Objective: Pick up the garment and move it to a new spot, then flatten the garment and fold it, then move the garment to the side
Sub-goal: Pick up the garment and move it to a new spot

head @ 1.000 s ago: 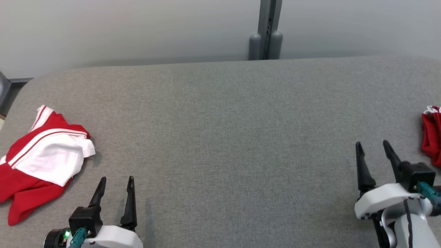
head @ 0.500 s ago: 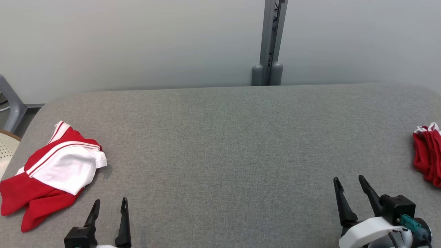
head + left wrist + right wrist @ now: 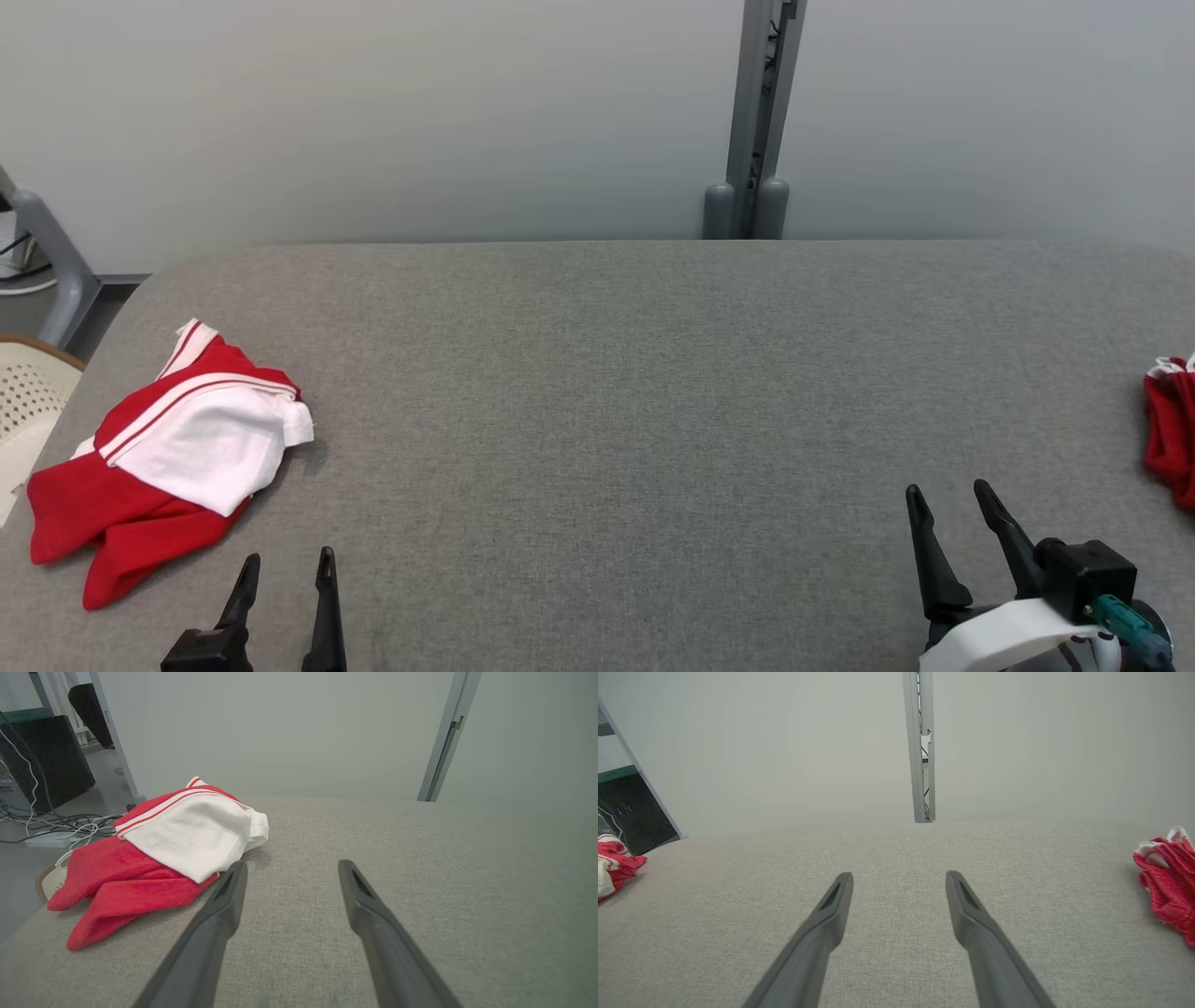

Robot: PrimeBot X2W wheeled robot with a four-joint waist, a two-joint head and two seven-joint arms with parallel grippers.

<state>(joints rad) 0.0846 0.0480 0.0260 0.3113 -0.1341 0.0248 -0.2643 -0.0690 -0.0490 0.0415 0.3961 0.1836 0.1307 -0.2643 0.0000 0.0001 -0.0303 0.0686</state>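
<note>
A crumpled red and white garment [image 3: 177,457] lies near the left edge of the grey table [image 3: 607,373]. My left gripper [image 3: 288,558] stands open just right of it and nearer to me, touching nothing. In the left wrist view the garment [image 3: 187,840] lies just ahead and left of the open left gripper [image 3: 293,863], close to the left fingertip. My right gripper [image 3: 947,489] is open and empty over bare table at the lower right; the right wrist view shows the right gripper [image 3: 899,874] the same way.
A second, bunched red garment [image 3: 1172,439] lies at the table's right edge, right of the right gripper. A grey post [image 3: 761,121] rises behind the table's far edge. A cream perforated basket [image 3: 28,401] and floor cables [image 3: 46,826] are beyond the left edge.
The head camera has moved, so the table and both garments sit lower in the picture. Both grippers show lower in view, still open. The garments lie as before.
</note>
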